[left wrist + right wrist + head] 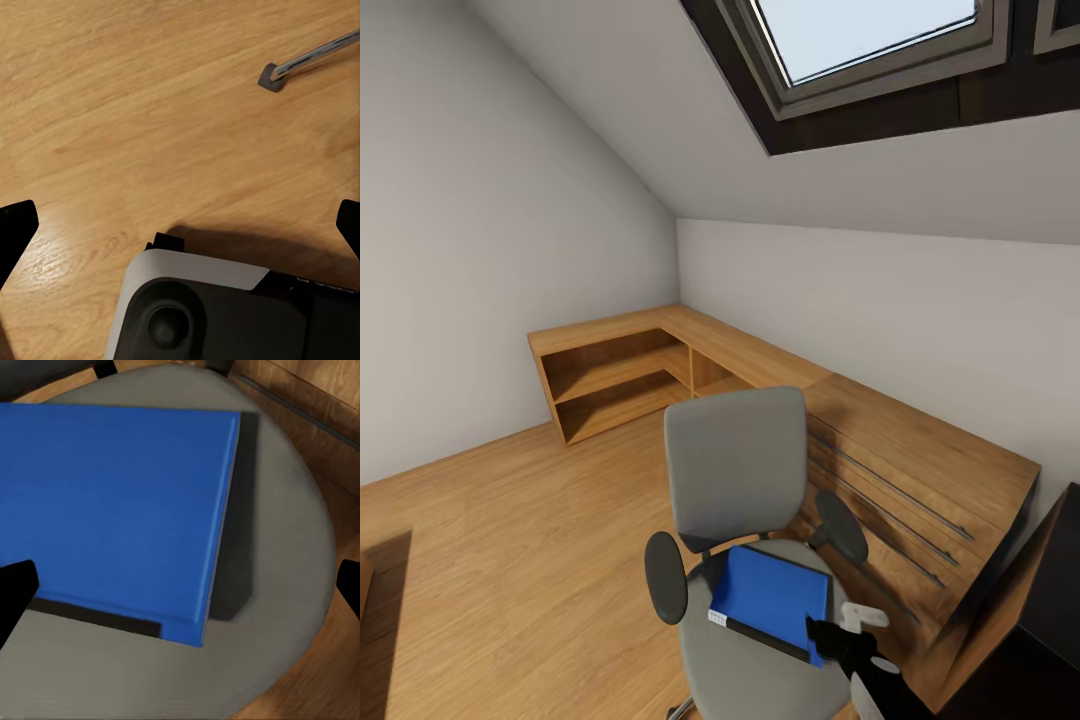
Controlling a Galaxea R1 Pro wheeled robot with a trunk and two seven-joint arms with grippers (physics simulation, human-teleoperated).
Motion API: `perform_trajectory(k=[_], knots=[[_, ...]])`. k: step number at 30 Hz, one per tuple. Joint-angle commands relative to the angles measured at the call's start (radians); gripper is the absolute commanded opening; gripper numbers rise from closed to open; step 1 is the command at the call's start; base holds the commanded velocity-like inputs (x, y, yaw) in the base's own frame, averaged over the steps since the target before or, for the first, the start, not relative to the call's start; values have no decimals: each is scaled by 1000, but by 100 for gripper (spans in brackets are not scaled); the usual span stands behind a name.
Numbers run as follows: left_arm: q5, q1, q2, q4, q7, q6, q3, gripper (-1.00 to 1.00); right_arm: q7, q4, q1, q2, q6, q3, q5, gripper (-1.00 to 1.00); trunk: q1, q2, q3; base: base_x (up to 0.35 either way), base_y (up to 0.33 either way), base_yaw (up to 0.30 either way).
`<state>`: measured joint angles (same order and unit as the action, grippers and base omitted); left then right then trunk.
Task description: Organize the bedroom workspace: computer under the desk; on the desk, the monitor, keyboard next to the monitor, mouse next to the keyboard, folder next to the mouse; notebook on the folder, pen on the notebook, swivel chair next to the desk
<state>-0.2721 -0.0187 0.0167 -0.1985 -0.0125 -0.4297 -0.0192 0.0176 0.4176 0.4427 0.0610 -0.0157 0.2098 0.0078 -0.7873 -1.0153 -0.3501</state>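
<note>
The grey swivel chair (735,465) stands in the lower middle of the head view, its back towards the wall. The bright blue folder (772,592) lies flat on its seat (285,510). My right gripper (823,633) hovers at the folder's near right corner. In the right wrist view the folder (112,502) lies just ahead of the right gripper (180,592), which is open, its fingertips (15,592) spread wide and nothing held. My left gripper (180,225) is open too, pointing down at the wooden floor. A corner of the black desk (1060,580) shows at the lower right.
A low wooden dresser (920,470) with long bar handles runs along the right wall behind the chair. Open wooden shelving (615,375) fills the far corner. A chrome chair leg (307,58) and my own base (210,315) show over the floor. Bare floor lies to the left.
</note>
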Motion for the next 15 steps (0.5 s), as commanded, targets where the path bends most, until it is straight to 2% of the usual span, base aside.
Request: perform_trajectory(k=[1, 4, 12, 15], knots=[[-6, 0, 0, 1, -1, -3, -2, 100, 2, 3, 1, 1, -2, 4, 1, 100, 0, -1, -1, 0, 0, 0], [-6, 0, 0, 1, -1, -3, -2, 100, 4, 15, 1, 2, -3, -3, 3, 100, 0, -1, -1, 0, 0, 0], [-6, 0, 0, 1, -1, -3, -1, 100, 6, 85, 1, 10, -4, -74, 4, 100, 0, -1, -1, 0, 0, 0], [-7, 0, 0, 1, -1, -4, -1, 100, 6, 100, 1, 11, -4, -85, 4, 100, 0, -1, -1, 0, 0, 0]])
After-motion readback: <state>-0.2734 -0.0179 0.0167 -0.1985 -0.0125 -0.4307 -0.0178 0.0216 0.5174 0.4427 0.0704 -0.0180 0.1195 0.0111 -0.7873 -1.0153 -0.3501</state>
